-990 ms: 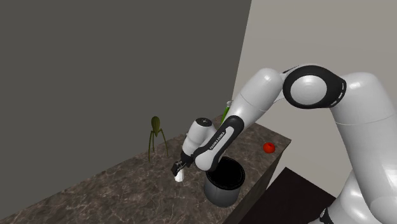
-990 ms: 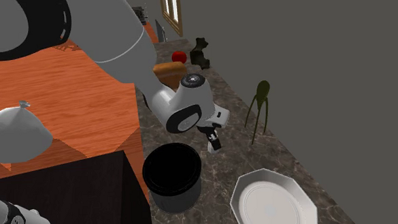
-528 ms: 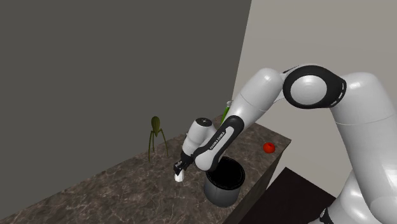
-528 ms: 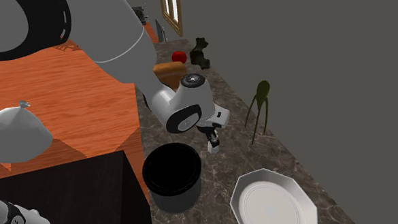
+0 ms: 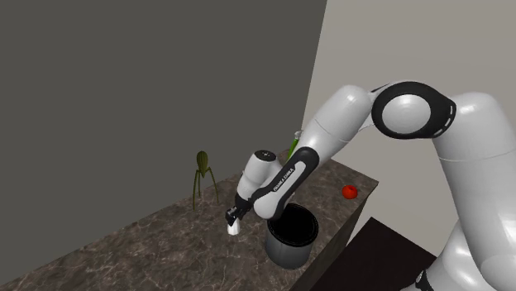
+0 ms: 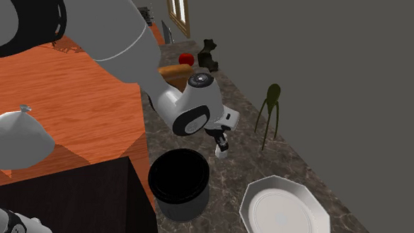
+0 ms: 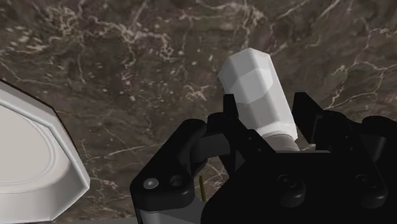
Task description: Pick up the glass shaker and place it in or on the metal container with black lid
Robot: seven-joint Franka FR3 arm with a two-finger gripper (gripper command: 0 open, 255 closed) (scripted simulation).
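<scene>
black gripper clamped on white faceted shaker | lift, carry toward 3 o'clock in shoulder view | rise above black-rimmed grey round container before lowering

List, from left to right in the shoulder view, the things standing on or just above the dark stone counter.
olive-green long-legged juicer → white shaker → grey container with a black rim → small red object

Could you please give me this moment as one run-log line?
hand: shut on white faceted shaker; shaker: over dark marble counter; grey round pot: beside hand
</scene>
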